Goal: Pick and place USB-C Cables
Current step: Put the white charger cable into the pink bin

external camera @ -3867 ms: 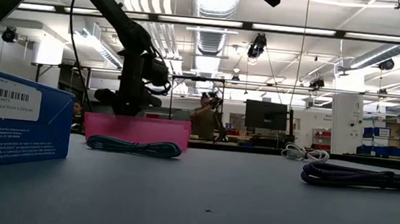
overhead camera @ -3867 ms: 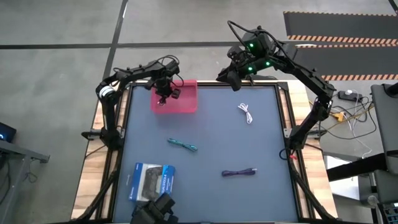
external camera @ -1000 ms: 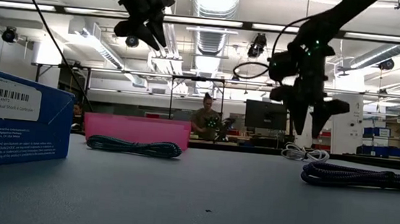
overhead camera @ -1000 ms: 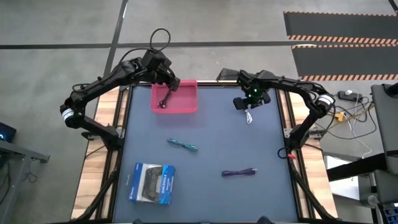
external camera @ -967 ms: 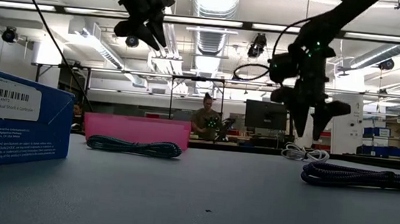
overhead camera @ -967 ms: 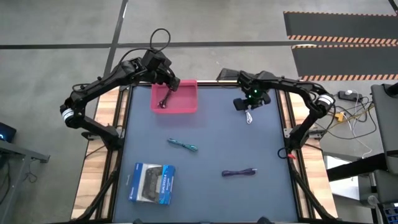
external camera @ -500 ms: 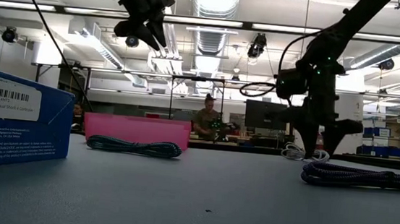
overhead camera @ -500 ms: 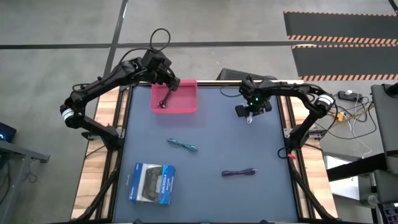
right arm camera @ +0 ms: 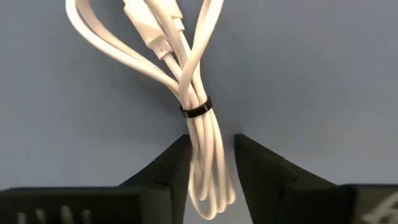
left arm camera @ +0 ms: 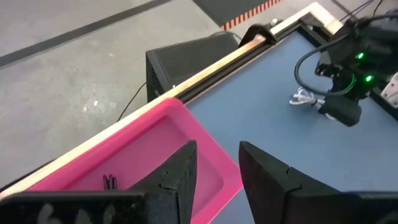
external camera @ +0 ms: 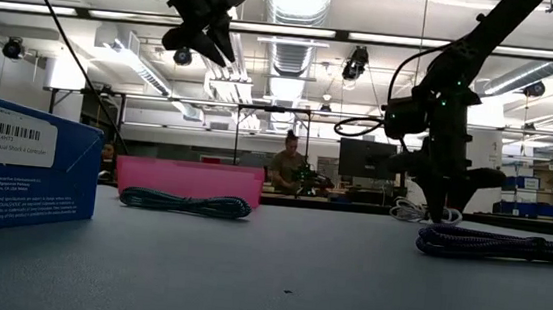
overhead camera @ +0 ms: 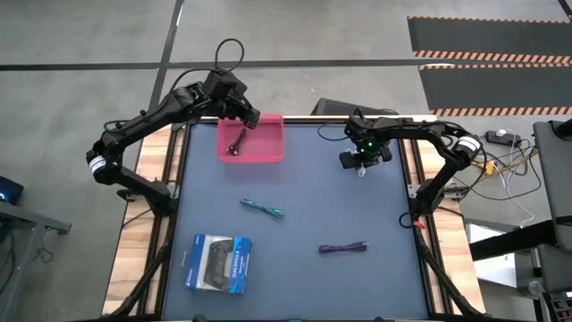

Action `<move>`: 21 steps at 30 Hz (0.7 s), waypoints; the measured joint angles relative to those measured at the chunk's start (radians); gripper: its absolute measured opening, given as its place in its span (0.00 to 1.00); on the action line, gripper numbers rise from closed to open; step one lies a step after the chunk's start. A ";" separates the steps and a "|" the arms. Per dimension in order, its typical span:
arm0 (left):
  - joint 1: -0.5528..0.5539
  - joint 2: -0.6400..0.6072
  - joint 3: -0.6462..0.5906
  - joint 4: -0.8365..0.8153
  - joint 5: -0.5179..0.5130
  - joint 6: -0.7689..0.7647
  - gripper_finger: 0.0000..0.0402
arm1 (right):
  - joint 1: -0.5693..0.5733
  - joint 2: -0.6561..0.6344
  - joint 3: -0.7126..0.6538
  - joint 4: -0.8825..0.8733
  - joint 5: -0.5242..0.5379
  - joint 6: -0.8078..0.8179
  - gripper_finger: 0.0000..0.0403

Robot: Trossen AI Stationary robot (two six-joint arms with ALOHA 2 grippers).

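The white cable point(right arm camera: 199, 93) lies on the table's far right part, bound by a dark tie, and my right gripper point(right arm camera: 212, 174) stands on it, mostly hiding it in the high view point(overhead camera: 360, 161). In the low view the gripper point(external camera: 444, 218) reaches down to the tabletop. My left gripper point(overhead camera: 239, 116) hangs open above the middle of the pink tray's far edge, touching nothing. The black cable point(overhead camera: 237, 143) lies inside the tray. The teal cable point(overhead camera: 262, 208) and the purple cable point(overhead camera: 344, 248) lie flat on the mat. My right gripper has the white cable between its two open fingers at the looped end just past the dark tie point(right arm camera: 208, 152). The fingers come from above, pointing down, one on each side of the bundle. The cable lies flat on the table, its plug ends spread out beyond the tie.
A blue-and-white controller box point(overhead camera: 217, 263) sits at the near left corner and looms at the left of the low view point(external camera: 15, 162). The tray stands at the far edge. A person point(external camera: 289, 166) is in the room behind the table.
My right gripper has come down and a little toward the near edge onto the white cable, reaching the tabletop. Its fingers, spread apart a second ago, are still apart on either side of the cable.
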 joint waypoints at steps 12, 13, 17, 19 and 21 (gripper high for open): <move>-0.027 0.000 0.002 0.077 0.000 -0.003 0.26 | 0.000 -0.003 0.000 0.010 -0.009 -0.014 0.04; -0.030 0.000 0.002 0.079 0.001 -0.003 0.25 | 0.000 -0.005 0.000 0.011 -0.011 -0.014 0.04; -0.039 0.000 0.002 0.080 0.001 -0.003 0.25 | 0.002 -0.024 -0.001 0.018 -0.020 -0.015 0.04; -0.043 0.000 0.002 0.080 0.001 -0.003 0.25 | 0.002 -0.046 -0.001 0.018 -0.019 -0.014 0.04; -0.047 0.000 0.002 0.080 0.002 -0.003 0.25 | 0.003 -0.070 -0.001 0.022 -0.018 -0.014 0.04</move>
